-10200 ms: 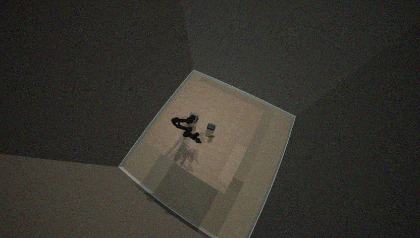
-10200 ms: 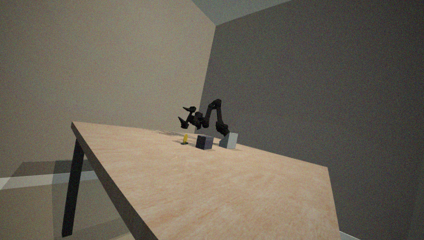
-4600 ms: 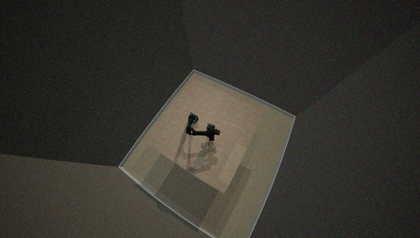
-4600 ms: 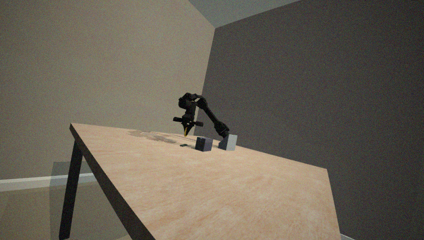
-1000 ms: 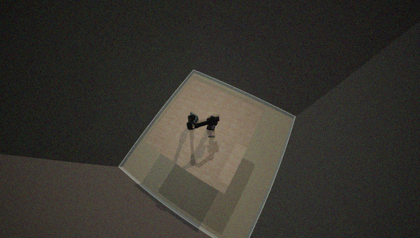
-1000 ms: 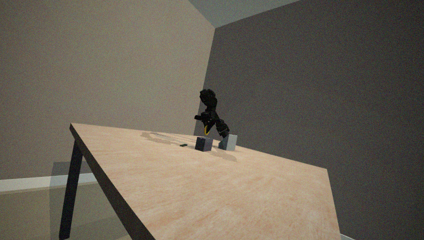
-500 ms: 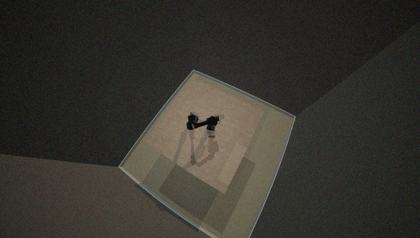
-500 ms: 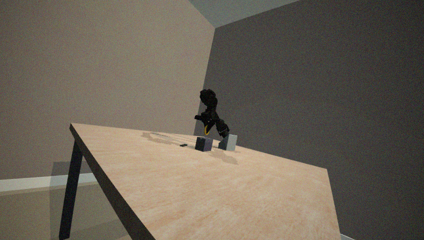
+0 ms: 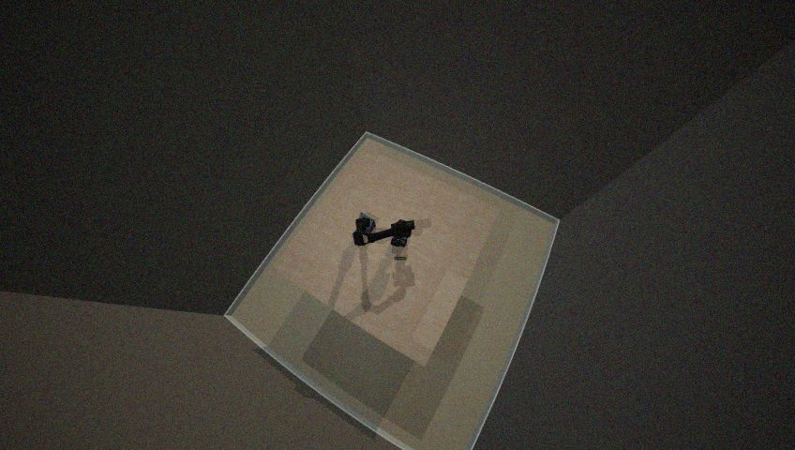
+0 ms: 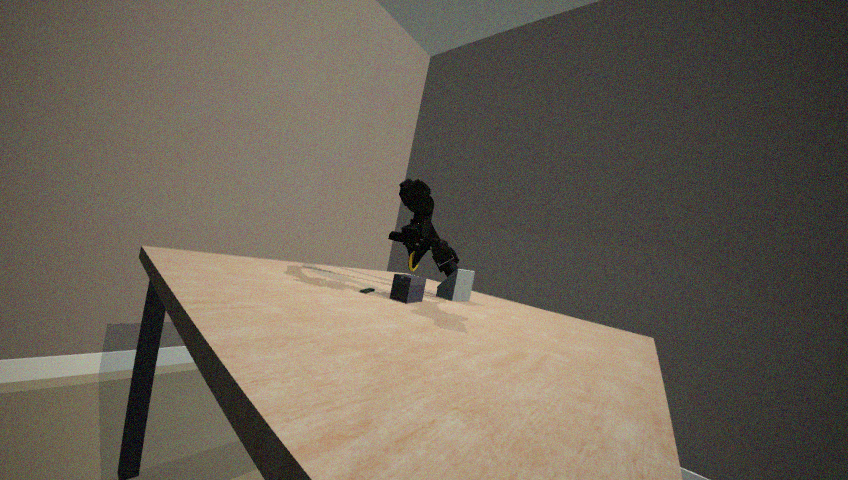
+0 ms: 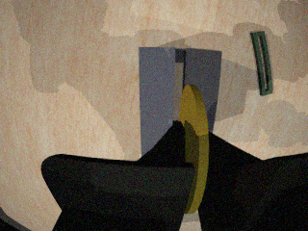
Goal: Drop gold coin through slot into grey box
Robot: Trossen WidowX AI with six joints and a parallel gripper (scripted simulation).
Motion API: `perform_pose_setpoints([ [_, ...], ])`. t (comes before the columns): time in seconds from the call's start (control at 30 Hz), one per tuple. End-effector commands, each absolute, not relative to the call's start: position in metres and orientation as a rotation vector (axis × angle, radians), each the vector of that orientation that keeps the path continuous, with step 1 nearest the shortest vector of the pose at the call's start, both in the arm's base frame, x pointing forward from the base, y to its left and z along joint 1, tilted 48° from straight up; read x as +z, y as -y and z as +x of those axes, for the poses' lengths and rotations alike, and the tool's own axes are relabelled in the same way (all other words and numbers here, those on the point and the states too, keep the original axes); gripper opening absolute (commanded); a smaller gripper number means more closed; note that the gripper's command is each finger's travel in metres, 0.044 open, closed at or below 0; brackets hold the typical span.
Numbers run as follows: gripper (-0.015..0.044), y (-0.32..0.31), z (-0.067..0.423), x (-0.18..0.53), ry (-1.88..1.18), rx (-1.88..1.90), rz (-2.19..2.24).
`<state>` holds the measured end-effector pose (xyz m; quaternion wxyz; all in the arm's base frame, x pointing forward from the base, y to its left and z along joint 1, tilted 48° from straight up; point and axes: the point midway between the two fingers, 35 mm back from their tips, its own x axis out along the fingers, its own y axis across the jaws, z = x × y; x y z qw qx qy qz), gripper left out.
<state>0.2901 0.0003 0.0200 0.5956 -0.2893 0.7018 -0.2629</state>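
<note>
My gripper (image 11: 183,129) (image 10: 412,261) is shut on the gold coin (image 11: 194,130) (image 10: 411,262), held on edge and hanging down from the fingers. The grey box (image 11: 160,99) (image 10: 407,287) stands right below it; in the wrist view the coin's edge lines up with the dark narrow slot (image 11: 181,58) in the lid. In the exterior view the coin hangs a little above the box top. The empty dark-green holder (image 11: 262,64) (image 10: 367,290) lies on the table beside the box. In the top view the arm (image 9: 384,231) is small and the coin is too small to make out.
A light grey block at the arm's base (image 10: 457,284) stands just behind the box. The wooden table (image 10: 416,380) (image 9: 424,184) stretches wide around them, its left edge far from the box.
</note>
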Motion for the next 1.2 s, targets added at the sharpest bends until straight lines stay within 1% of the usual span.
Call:
perform_pose_setpoints([
  [0.0, 0.0000, 0.0027, 0.2877, 0.0187, -1.634, -0.610, -0.682],
  [1.1, 0.0000, 0.0117, 0.2866, 0.0100, -1.633, -0.612, -0.681],
  [1.17, 0.0053, 0.0092, 0.2880, 0.0113, -1.630, -0.611, -0.673],
])
